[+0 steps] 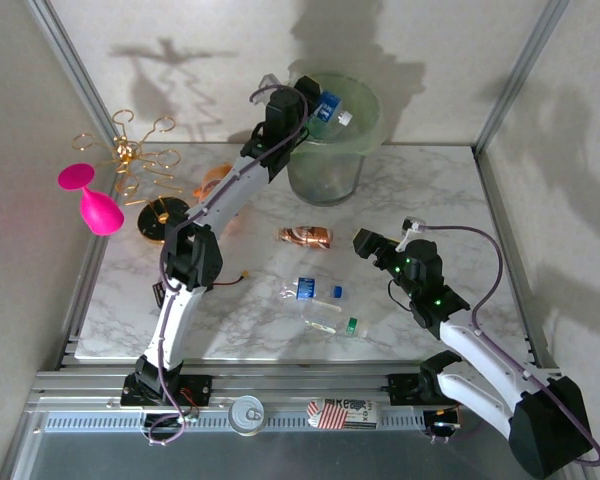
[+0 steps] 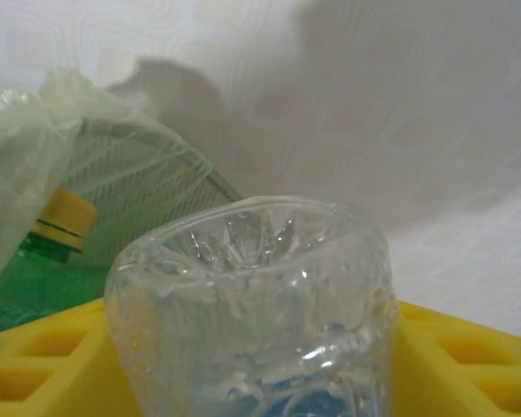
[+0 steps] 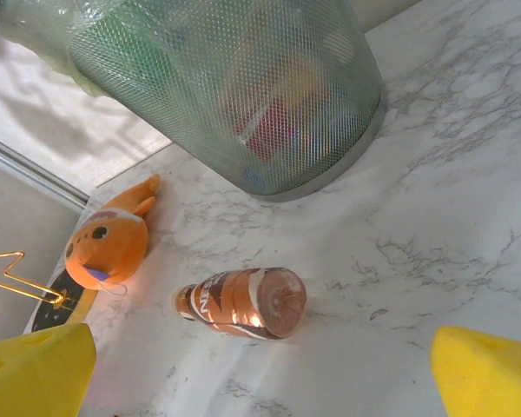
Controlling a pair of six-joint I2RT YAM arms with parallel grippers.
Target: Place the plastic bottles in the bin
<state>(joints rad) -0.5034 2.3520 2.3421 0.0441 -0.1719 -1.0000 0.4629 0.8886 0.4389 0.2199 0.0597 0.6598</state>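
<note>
**Plastic bottles: one is hanging over the bin, three are lying on the table**

The clear bottle is sitting right over the mouth of the bin, at 12 o'clock on the table. The left end effector is reaching in from 9 o'clock of it. The bottle is lying between the yellow fingers. I cannot tell if they are squeezing it or letting it go.

The brown bottle is lying on its side in the middle of the table, at 6 o'clock of the bin. The right end effector is hovering near it at 3 o'clock. Its fingers are standing wide apart with nothing between them. The blue-cap bottle and the green-cap bottle are lying at 6 o'clock of the brown one.

These bottles are looking very light, thin and squashed, so I think they are going to bend and slide easily. Grabbing across the middle of the body, by the label, is looking safest. A round end may be slipping out.
</note>
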